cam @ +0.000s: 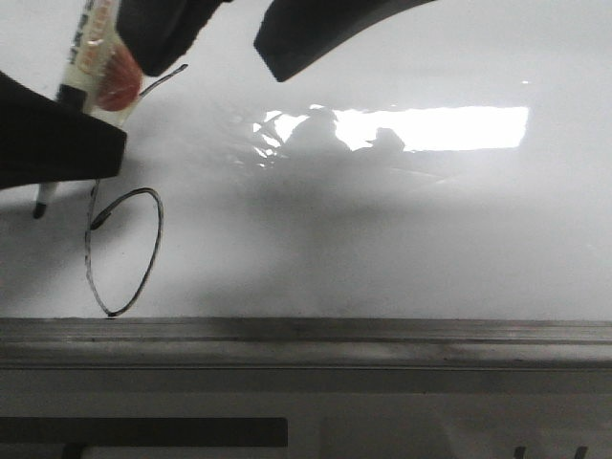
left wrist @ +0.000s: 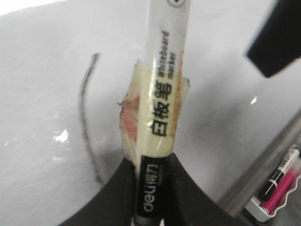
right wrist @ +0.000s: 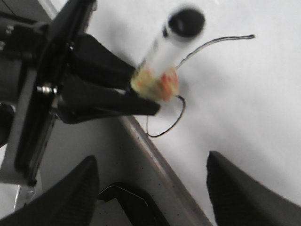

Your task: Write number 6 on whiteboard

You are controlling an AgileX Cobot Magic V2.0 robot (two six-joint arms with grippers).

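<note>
The whiteboard (cam: 402,229) fills the front view, with a bright glare patch. The number 6 (cam: 159,229) is a thin black line at the left, with a curved stem above a narrow oval loop. It also shows in the left wrist view (left wrist: 83,108) and the right wrist view (right wrist: 176,122). My left gripper (cam: 81,120) is shut on a white marker (cam: 91,48) wrapped in yellowish tape, whose black tip points down just left of the loop. The grip shows in the left wrist view (left wrist: 153,165). My right gripper (cam: 225,43) hangs open and empty above the stem.
A grey metal rail (cam: 382,339) runs along the board's lower edge. A black strip (cam: 143,430) lies below the rail. A tray with a pink and black pen (left wrist: 277,183) sits beyond the rail. A dark object (right wrist: 131,202) lies under the right gripper.
</note>
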